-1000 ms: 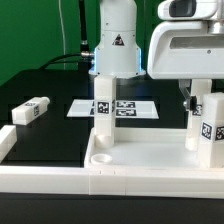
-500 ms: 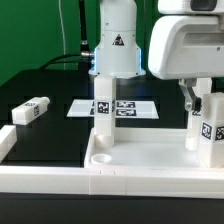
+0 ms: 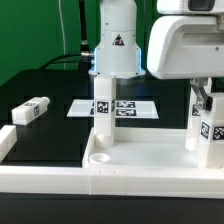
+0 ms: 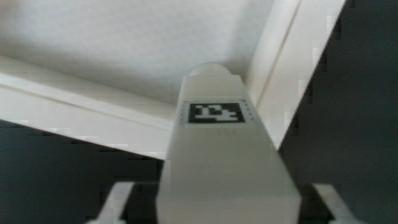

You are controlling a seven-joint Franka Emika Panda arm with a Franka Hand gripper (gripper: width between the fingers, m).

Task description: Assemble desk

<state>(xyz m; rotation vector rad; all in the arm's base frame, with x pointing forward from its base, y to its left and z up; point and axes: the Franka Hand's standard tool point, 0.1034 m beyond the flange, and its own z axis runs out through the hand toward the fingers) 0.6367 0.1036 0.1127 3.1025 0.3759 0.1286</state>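
The white tray-like tabletop [image 3: 150, 160] lies at the front of the exterior view. One tagged white leg [image 3: 102, 112] stands in its far left corner. A second tagged leg [image 3: 210, 132] stands at its right corner. My gripper [image 3: 205, 98] hangs right above this second leg. In the wrist view the leg [image 4: 217, 130] runs between my two fingers, and my gripper [image 4: 217, 205] is closing on it. The tabletop's rim [image 4: 294, 60] shows behind the leg. A third leg [image 3: 30, 110] lies loose on the black table at the exterior view's left.
The marker board [image 3: 130, 108] lies flat behind the tabletop. A long white border rail [image 3: 40, 172] runs along the front left. The arm's white base [image 3: 117, 40] stands at the back centre.
My gripper has turned and still sits over the right leg. The right leg and tabletop have moved slightly.
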